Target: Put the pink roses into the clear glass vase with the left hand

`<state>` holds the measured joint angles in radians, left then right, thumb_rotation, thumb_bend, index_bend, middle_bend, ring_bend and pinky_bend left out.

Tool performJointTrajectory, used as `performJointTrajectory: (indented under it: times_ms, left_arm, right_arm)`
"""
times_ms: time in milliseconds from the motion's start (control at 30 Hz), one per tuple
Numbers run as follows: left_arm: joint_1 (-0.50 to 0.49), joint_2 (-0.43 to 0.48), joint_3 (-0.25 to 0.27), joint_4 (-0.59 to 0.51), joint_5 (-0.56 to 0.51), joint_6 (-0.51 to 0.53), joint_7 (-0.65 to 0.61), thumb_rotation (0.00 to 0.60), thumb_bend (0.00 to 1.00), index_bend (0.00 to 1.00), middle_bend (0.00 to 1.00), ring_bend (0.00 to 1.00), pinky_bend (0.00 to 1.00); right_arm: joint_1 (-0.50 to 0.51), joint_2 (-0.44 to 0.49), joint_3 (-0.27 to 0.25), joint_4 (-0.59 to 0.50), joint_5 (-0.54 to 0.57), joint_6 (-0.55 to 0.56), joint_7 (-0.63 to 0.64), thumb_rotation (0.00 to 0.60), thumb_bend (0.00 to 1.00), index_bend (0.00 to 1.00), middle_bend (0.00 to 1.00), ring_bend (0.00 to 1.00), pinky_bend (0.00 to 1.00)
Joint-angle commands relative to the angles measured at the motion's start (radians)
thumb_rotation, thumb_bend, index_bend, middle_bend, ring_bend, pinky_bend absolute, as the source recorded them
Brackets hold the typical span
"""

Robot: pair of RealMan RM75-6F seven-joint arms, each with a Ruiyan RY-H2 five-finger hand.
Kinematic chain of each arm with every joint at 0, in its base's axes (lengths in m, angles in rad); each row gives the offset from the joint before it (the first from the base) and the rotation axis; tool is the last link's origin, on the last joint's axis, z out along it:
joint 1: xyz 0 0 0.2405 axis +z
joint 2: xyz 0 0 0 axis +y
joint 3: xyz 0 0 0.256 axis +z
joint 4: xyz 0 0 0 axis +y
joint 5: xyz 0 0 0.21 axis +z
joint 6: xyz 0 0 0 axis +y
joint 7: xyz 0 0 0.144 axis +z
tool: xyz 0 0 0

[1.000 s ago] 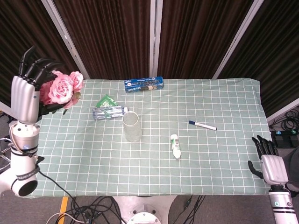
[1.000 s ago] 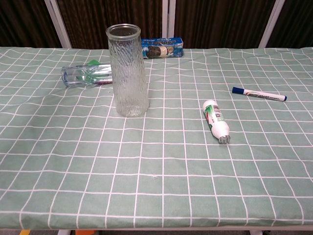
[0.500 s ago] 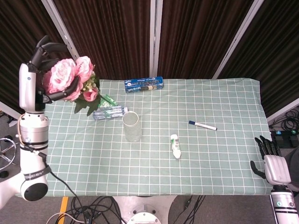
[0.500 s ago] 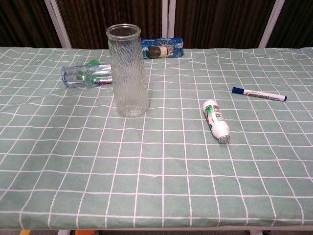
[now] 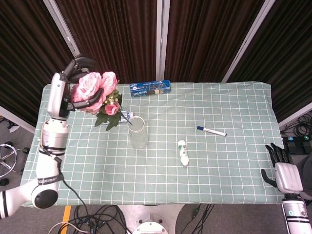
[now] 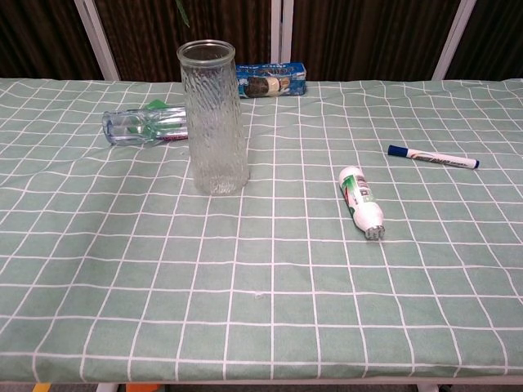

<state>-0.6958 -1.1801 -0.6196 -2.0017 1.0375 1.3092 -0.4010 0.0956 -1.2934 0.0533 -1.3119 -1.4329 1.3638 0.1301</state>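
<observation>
Roses (image 5: 92, 92) gripped by left hand (image 5: 73, 87) show in head view only; chest shows vase (image 6: 214, 118).

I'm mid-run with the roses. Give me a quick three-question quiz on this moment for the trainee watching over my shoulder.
1. True or false: the pink roses are already standing in the clear glass vase.
2. Which hand holds the roses? A) left hand B) right hand C) neither
3. Fill in: the blue-capped marker lies on the side of the vase towards the robot's ____ hand.

Key:
1. False; they are held up in the air beside the vase, which looks empty.
2. A; the right hand hangs off the table's near corner, holding nothing.
3. right
</observation>
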Motion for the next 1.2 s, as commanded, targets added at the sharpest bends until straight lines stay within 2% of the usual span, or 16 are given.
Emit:
performJointTrajectory:
  times_ms: [33, 267, 500, 800, 1067, 1200]
  left_arm:
    - [-0.02, -0.032, 0.01, 0.036, 0.0, -0.014, -0.011, 0.6, 0.33, 0.31, 0.76, 0.31, 0.08]
    - [-0.035, -0.082, 0.027, 0.097, 0.018, -0.013, -0.009, 0.6, 0.33, 0.31, 0.76, 0.31, 0.08]
    - [-0.038, -0.202, 0.108, 0.215, 0.117, 0.046, 0.004, 0.6, 0.33, 0.32, 0.77, 0.32, 0.08]
    - [-0.032, -0.277, 0.176, 0.289, 0.18, 0.043, 0.006, 0.6, 0.33, 0.32, 0.75, 0.34, 0.08]
    - [-0.024, -0.31, 0.19, 0.328, 0.206, 0.037, -0.019, 0.6, 0.33, 0.32, 0.72, 0.37, 0.08]
    - [-0.026, -0.317, 0.192, 0.34, 0.222, 0.023, -0.044, 0.6, 0.31, 0.29, 0.62, 0.32, 0.06]
  right_arm:
    - [-0.002, 0.0, 0.0, 0.004, 0.003, -0.002, 0.003, 0.6, 0.33, 0.0, 0.0, 0.0, 0.0]
    - [-0.003, -0.002, 0.001, 0.023, 0.012, -0.013, 0.017, 0.6, 0.33, 0.0, 0.0, 0.0, 0.0]
    - [0.001, -0.013, 0.005, 0.045, 0.034, -0.044, 0.027, 0.6, 0.33, 0.0, 0.0, 0.0, 0.0]
    - [0.007, -0.022, 0.005, 0.071, 0.034, -0.062, 0.056, 0.6, 0.33, 0.0, 0.0, 0.0, 0.0]
    - [0.008, -0.028, 0.008, 0.086, 0.032, -0.061, 0.072, 0.6, 0.33, 0.0, 0.0, 0.0, 0.0]
    - [0.007, -0.029, 0.009, 0.088, 0.036, -0.062, 0.073, 0.6, 0.33, 0.0, 0.0, 0.0, 0.0]
